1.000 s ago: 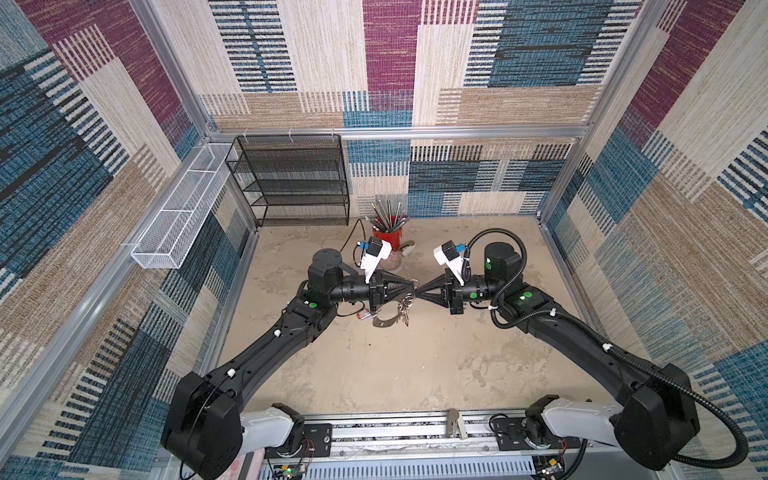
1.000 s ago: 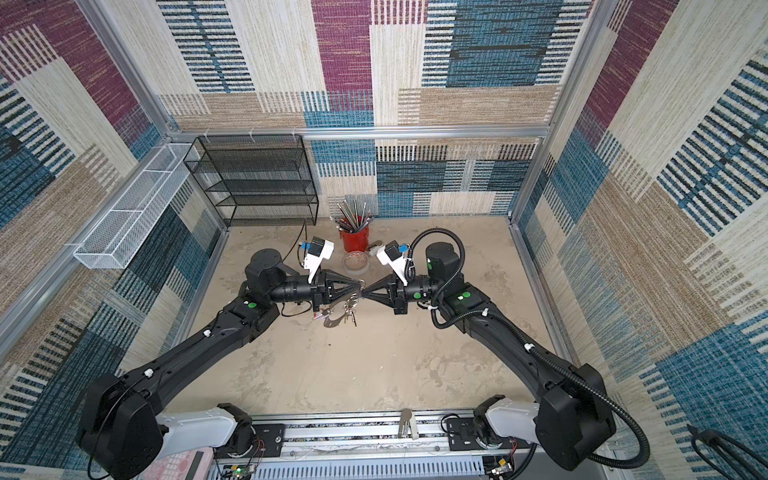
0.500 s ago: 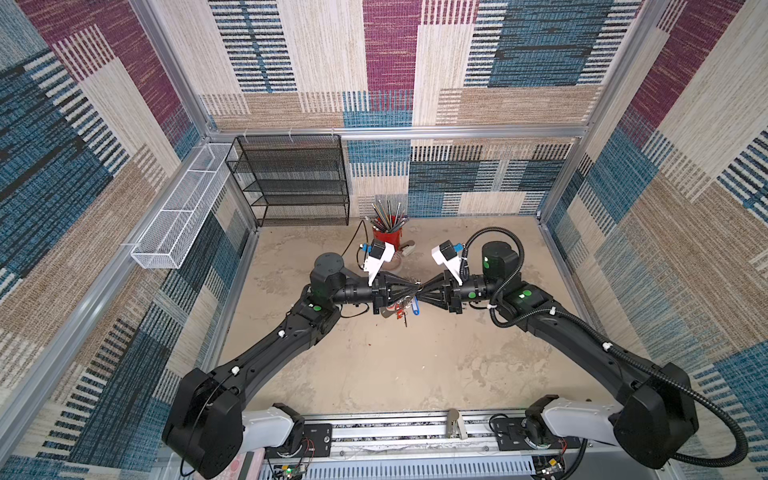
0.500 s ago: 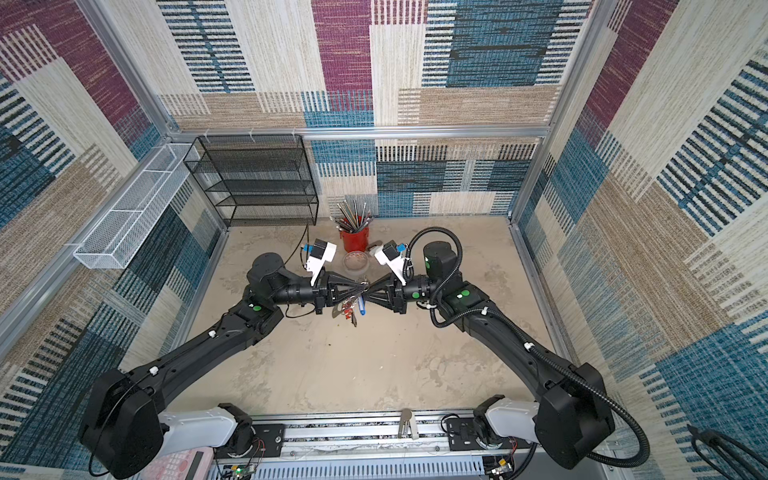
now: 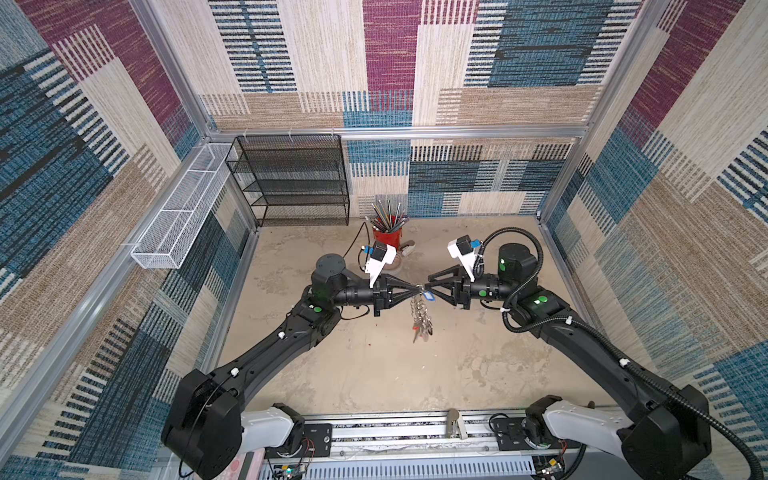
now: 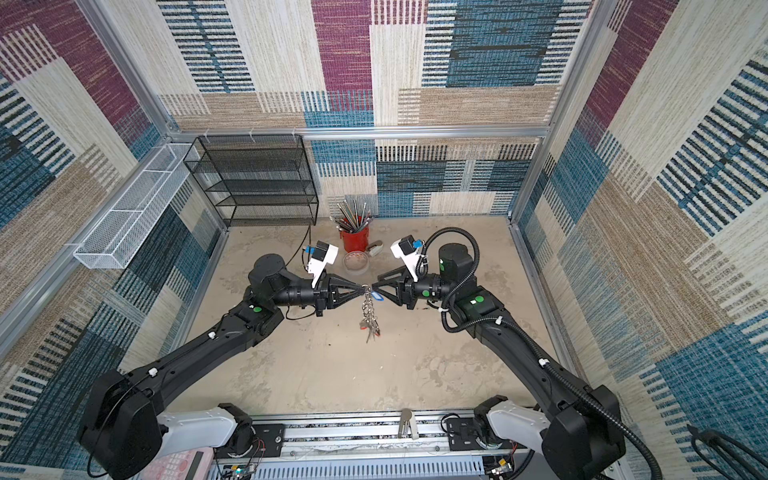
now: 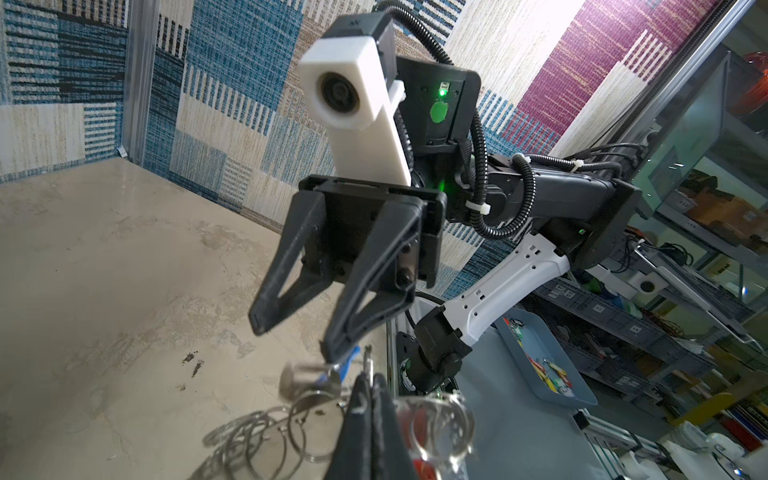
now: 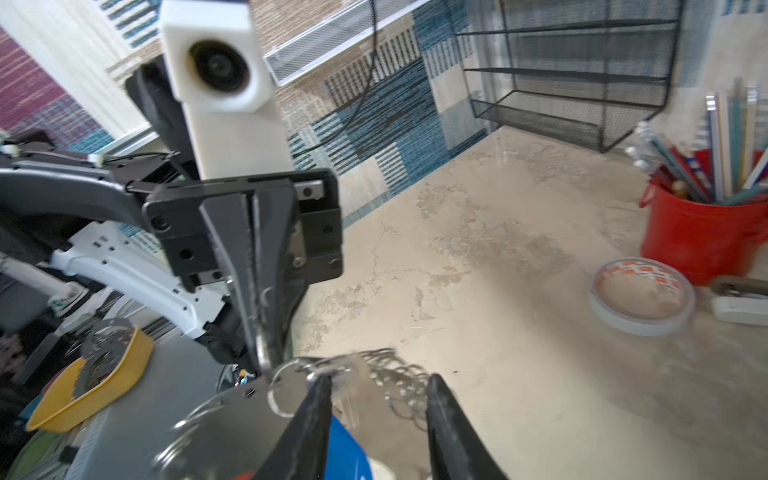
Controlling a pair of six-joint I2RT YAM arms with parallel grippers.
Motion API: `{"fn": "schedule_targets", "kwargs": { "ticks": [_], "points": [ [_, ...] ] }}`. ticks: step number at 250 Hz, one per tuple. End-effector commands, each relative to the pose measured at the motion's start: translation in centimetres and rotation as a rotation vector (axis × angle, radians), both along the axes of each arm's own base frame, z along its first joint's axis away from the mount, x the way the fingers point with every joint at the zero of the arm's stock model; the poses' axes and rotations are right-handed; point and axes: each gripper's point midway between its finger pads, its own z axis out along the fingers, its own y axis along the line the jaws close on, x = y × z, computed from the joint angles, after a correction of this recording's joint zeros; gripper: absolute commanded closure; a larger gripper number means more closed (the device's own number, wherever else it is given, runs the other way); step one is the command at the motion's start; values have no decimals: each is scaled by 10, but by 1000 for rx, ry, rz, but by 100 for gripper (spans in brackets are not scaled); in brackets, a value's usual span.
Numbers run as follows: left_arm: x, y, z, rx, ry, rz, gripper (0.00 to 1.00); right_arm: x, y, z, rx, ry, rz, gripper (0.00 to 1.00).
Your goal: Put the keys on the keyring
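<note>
since a second ago the right gripper [image 5: 429, 285] has drawn back slightly to the right and parted its jaws, and the keyring [image 5: 419, 309] has dropped into a longer hanging chain. the keyring dangles above the table [image 5: 374, 374], on the near side of the red pencil cup [image 5: 387, 237] and well apart from it. its long axis runs straight down: the top end sits at the gripper tips and the low end, with a cluster of keys [image 5: 420, 329], points at the table. a blue tag [image 5: 429, 296] sits at the top end, the end nearer the cup. the left gripper [image 5: 414, 287] is clamped tight on the top of the keyring. the right gripper's fingers stand moderately apart, one of them just at the blue tag, clasping nothing. a tape roll [image 6: 356, 262] lies just beside the cup, between it and the grippers.
</note>
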Motion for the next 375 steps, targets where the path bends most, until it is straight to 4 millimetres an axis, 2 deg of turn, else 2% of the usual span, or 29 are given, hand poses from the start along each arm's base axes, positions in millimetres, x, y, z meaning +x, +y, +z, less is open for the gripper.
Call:
{"fn": "schedule_targets", "kwargs": {
  "ticks": [1, 65, 155, 185, 211, 234, 255, 329, 375],
  "points": [
    [-1, -1, 2, -14, -30, -12, 100, 3, -5, 12, 19, -29, -40, 60],
    [3, -3, 2, -30, -12, -11, 100, -13, -1, 29, 70, -78, 44, 52],
    [3, -4, 2, -36, -8, -15, 100, -17, 13, 16, 78, -48, 122, 52],
    [3, -4, 1, -34, -5, -20, 100, -18, 17, 16, 81, -46, 139, 59],
    [3, -4, 0, -33, -1, -18, 100, -19, 19, 15, 81, -44, 148, 74],
    [3, -4, 1, -35, -4, -18, 100, -20, 20, 13, 78, -37, 148, 91],
    [3, -5, 1, -32, -5, -19, 100, -21, 19, 13, 78, -38, 148, 100],
    [0, -4, -4, 31, -3, -34, 100, -21, 18, 17, 64, -57, 134, 100],
    [-2, -2, -12, 104, 5, -51, 91, -16, 20, 13, 33, -60, 120, 100]
  ]
}}
